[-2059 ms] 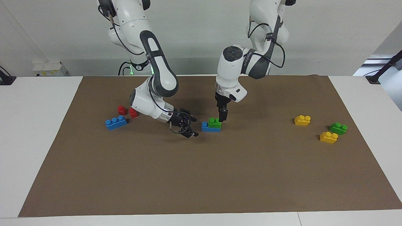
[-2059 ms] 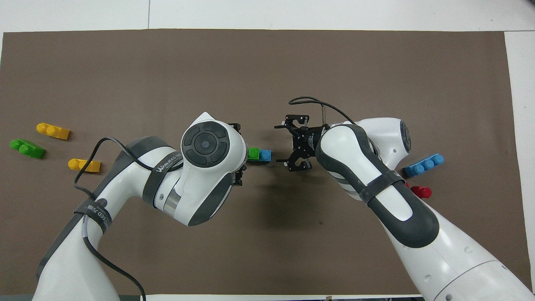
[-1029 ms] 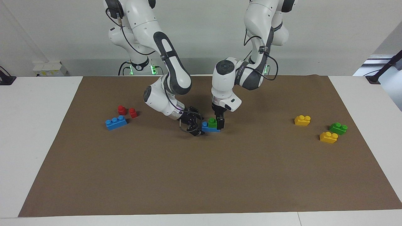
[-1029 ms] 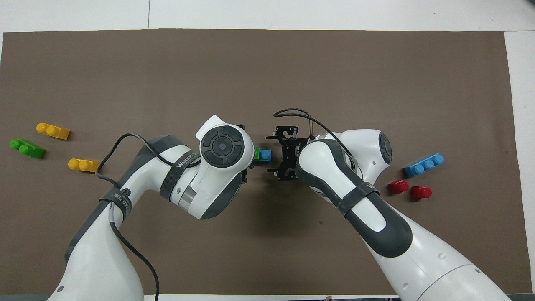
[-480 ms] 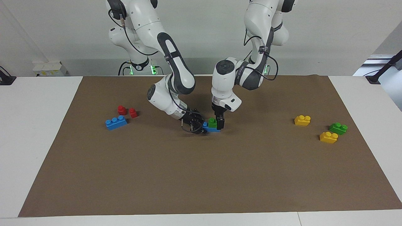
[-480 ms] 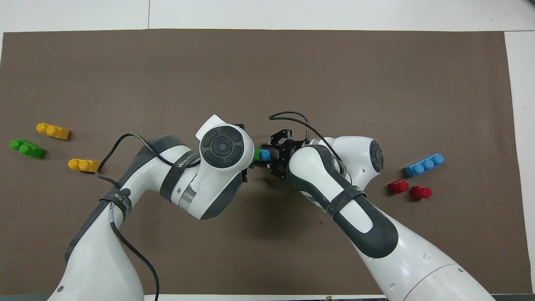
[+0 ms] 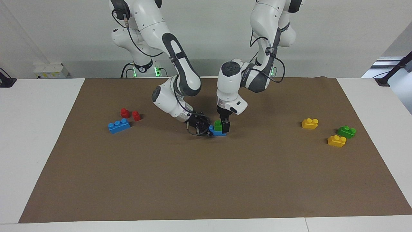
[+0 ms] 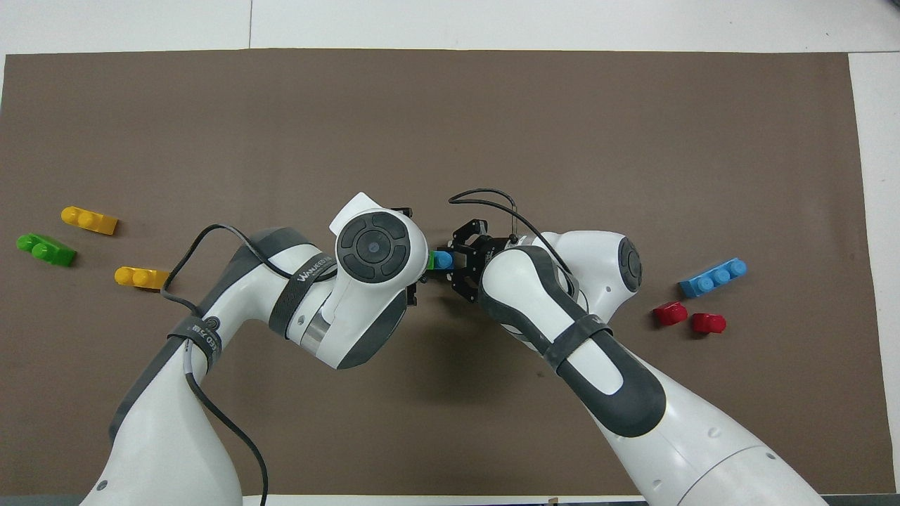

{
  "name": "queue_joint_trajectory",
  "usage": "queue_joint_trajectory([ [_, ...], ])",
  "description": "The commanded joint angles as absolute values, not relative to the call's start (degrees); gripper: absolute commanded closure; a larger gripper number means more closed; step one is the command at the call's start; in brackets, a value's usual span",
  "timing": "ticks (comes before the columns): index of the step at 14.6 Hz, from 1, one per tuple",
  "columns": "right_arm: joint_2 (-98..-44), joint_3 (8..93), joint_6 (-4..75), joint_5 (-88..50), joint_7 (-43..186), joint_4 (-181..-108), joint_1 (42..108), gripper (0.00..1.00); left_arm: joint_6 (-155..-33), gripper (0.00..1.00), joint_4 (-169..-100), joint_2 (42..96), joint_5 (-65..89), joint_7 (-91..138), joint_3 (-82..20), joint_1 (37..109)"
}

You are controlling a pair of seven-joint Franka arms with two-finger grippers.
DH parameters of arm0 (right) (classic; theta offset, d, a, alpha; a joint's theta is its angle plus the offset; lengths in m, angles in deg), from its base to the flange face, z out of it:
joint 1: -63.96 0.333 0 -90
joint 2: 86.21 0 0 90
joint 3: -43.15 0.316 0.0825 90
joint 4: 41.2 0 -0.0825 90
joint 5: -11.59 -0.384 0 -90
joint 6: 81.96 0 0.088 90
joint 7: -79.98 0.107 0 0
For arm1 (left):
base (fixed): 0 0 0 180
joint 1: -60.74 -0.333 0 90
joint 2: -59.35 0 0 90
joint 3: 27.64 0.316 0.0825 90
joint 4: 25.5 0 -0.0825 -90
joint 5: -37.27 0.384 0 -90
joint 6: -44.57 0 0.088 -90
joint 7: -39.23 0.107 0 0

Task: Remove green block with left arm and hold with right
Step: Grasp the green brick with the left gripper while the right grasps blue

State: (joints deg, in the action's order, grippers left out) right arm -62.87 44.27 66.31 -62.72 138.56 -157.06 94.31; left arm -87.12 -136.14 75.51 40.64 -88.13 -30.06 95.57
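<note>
Mid-mat, one green block (image 7: 218, 125) sits on a blue brick (image 7: 219, 132), which the right gripper (image 7: 206, 129) pinches. The left gripper (image 7: 222, 126) straddles the green block; its grip is unclear. Elsewhere: another green brick (image 7: 346, 131), two yellow bricks (image 7: 310, 123), two red pieces (image 7: 125, 112), a longer blue brick (image 7: 119, 125).

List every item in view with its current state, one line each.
green block: stacked on the blue brick, left gripper around it.
blue brick: on the mat, gripped at one end.
right gripper: shut on the blue brick.
left gripper: down over the green block.
spare green block: loose on the mat.
</note>
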Motion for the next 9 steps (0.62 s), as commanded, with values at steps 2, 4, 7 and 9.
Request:
queue_joint_trajectory([
  [2,-62.57,44.29,69.21,-64.34,138.34,-156.86,95.16,1.0,-89.45,1.0,-136.77,75.87,44.21,-89.52,-29.23,96.6],
  [4,-62.39,44.29,70.61,-64.34,138.34,-156.86,96.04,1.0,-90.08,1.0,-136.68,75.96,44.22,-89.44,-29.31,96.43],
  [7,-62.22,44.29,71.06,-64.34,138.34,-156.86,96.13,1.0,-90.08,1.0,-136.5,75.78,44.22,-89.44,-29.31,96.16],
  [9,-62.22,44.29,71.15,-64.34,138.34,-156.86,96.13,1.0,-89.2,1.0,-136.24,74.56,44.22,-88.92,-29.31,95.64],
])
